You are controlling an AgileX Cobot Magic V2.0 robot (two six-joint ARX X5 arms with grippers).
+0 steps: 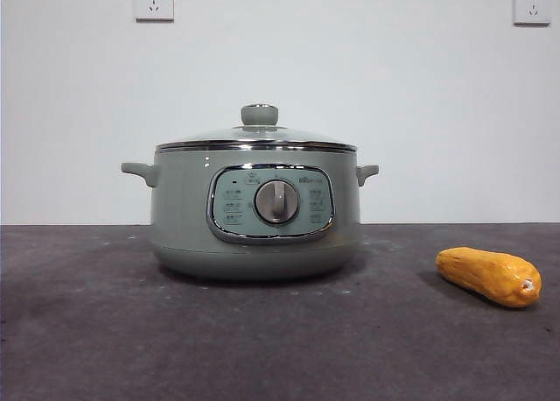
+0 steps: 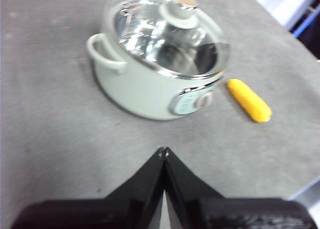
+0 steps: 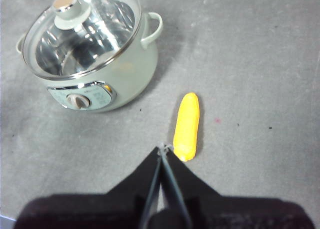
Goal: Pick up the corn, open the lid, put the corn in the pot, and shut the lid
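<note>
The sage-green pot (image 1: 254,217) stands in the middle of the dark table with the glass lid (image 1: 256,137) seated on it, its green knob on top. The corn (image 1: 488,276) lies on the table to the pot's right, apart from it. Neither arm shows in the front view. In the left wrist view my left gripper (image 2: 164,151) is shut and empty, high above the table, short of the pot (image 2: 145,84), lid (image 2: 167,31) and corn (image 2: 248,99). In the right wrist view my right gripper (image 3: 163,150) is shut and empty, above the table just short of the corn (image 3: 187,125), with the pot (image 3: 107,79) and lid (image 3: 82,29) beyond.
A white wall with two sockets (image 1: 154,0) stands behind the table. The table's edge (image 2: 305,189) shows in the left wrist view, beyond the corn's side.
</note>
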